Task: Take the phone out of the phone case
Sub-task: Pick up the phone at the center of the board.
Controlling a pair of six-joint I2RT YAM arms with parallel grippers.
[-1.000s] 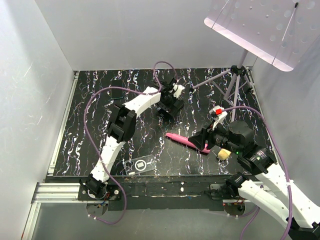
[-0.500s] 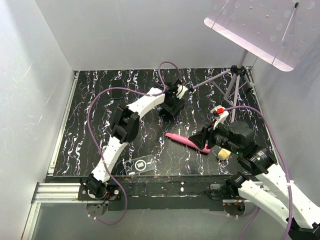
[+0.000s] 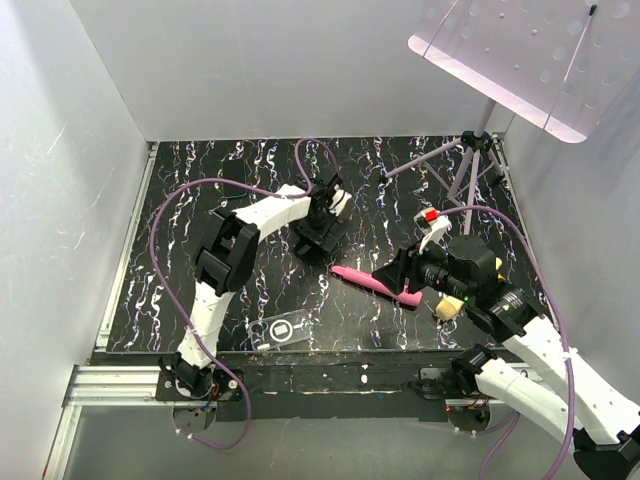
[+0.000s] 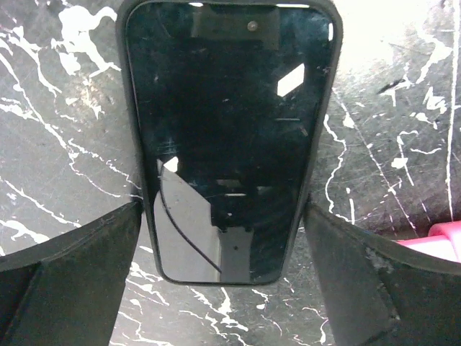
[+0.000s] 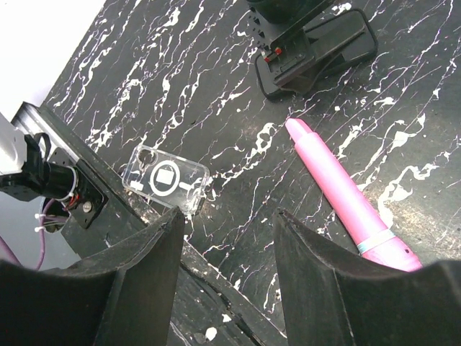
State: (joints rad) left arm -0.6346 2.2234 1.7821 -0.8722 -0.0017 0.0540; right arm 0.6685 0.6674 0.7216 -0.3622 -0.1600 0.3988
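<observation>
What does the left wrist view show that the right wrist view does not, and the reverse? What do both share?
Only the left wrist view: the whole screen of the black glossy smartphone, lying flat between the left fingers, which stand apart. Only the right wrist view: the clear plastic phone case with a white ring mark, empty and lying flat, and the open right fingers. Both: the black marbled table and the pink pen-shaped stick, only a corner of it in the left wrist view.

White walls [image 3: 300,60] around black, white-veined tabletop [image 3: 230,160]
</observation>
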